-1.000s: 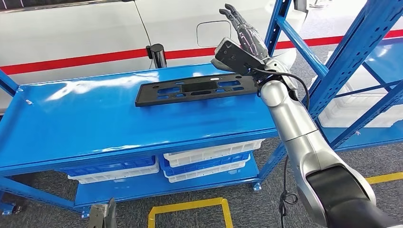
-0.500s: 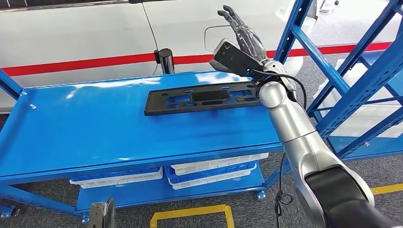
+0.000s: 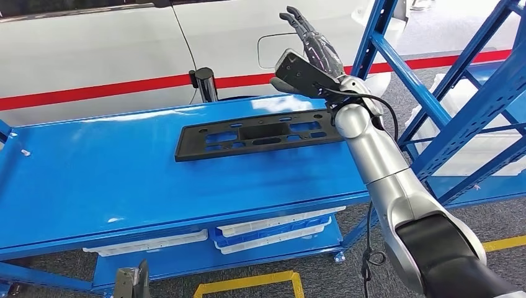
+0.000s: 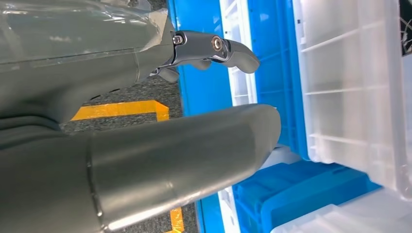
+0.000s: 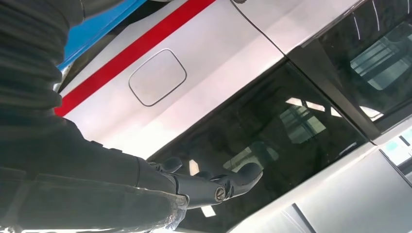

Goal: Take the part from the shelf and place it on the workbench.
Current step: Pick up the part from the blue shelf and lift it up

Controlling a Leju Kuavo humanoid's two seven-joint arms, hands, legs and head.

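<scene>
Head view: the right robot hand was raised above the far right end of the blue worktop, fingers spread apart and holding nothing. Just below and to the left of that robot hand, the black perforated panel part lay flat on the worktop, apart from the fingers. A blue shelf frame stood to the right of the arm, and a white vehicle with a red stripe stood beyond the hand.

Left wrist view: the left robot hand hung low beside white plastic bins, fingers apart and empty.

Right wrist view: the right robot hand's fingers reached out empty toward the vehicle's dark window.

The part still lay untouched; the next move would call for bringing the right hand down to the part.
</scene>
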